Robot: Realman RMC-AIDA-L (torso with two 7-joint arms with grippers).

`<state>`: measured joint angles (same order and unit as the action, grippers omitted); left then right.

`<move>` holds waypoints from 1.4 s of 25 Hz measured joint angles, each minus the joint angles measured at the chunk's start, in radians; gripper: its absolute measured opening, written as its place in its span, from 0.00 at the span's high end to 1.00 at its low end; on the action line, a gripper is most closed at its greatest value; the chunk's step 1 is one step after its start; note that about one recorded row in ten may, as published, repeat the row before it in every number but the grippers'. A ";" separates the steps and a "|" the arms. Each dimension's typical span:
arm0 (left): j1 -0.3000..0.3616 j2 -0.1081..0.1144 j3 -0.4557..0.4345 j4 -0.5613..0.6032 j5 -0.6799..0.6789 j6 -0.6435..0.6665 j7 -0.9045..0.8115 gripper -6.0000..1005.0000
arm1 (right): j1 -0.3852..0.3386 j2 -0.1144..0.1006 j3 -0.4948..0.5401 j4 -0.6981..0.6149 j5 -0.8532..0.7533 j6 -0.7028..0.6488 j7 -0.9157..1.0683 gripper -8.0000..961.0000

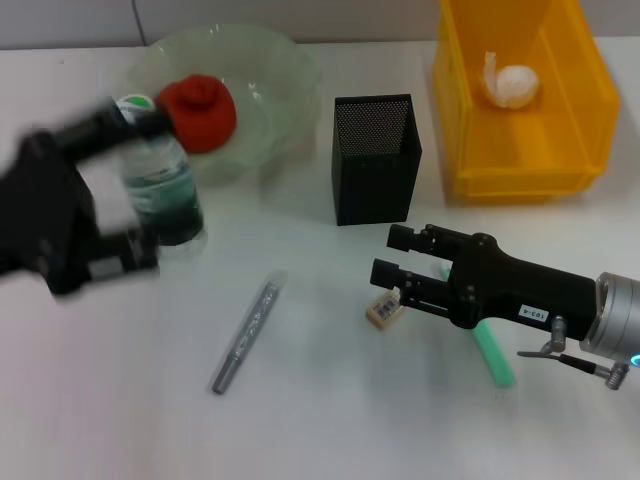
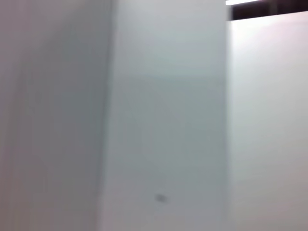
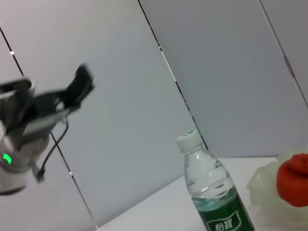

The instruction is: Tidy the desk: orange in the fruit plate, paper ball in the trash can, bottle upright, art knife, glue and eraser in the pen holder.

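Note:
The bottle (image 1: 160, 185) stands upright on the table in front of the fruit plate (image 1: 285, 85), which holds the orange (image 1: 200, 110). My left gripper (image 1: 155, 190) is blurred and open, its fingers spread wide. In the right wrist view the left gripper (image 3: 53, 91) hangs apart from the bottle (image 3: 211, 192). The paper ball (image 1: 515, 85) lies in the trash can (image 1: 590, 90). My right gripper (image 1: 392, 255) is open, low over the table just behind the eraser (image 1: 385, 310). The pen holder (image 1: 375, 160) stands upright behind it.
A slim grey stick (image 1: 245, 335) lies on the table's middle front. A teal stick (image 1: 492, 352) lies partly under my right arm. I cannot tell which is the art knife and which the glue. The left wrist view shows only blurred grey surfaces.

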<state>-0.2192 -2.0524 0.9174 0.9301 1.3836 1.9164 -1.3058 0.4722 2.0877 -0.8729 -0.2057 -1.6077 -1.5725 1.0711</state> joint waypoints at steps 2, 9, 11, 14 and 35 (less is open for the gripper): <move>-0.018 0.003 0.005 -0.082 0.065 0.018 0.035 0.21 | 0.001 0.000 0.000 -0.005 0.000 -0.003 0.000 0.34; -0.095 -0.006 0.002 -0.322 0.274 -0.032 0.139 0.21 | 0.002 -0.005 0.000 -0.054 0.000 -0.023 0.007 0.34; -0.108 -0.011 0.004 -0.344 0.297 -0.073 0.158 0.21 | 0.002 -0.005 0.000 -0.063 0.000 -0.036 0.008 0.34; -0.116 -0.012 0.005 -0.362 0.302 -0.116 0.164 0.21 | 0.003 -0.006 0.000 -0.071 0.000 -0.048 0.009 0.34; -0.120 -0.015 0.007 -0.377 0.305 -0.160 0.166 0.22 | 0.143 -0.028 -0.012 -1.216 -0.532 -0.291 1.316 0.34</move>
<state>-0.3392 -2.0673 0.9246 0.5532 1.6889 1.7559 -1.1400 0.6155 2.0598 -0.8852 -1.4221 -2.1395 -1.8634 2.3870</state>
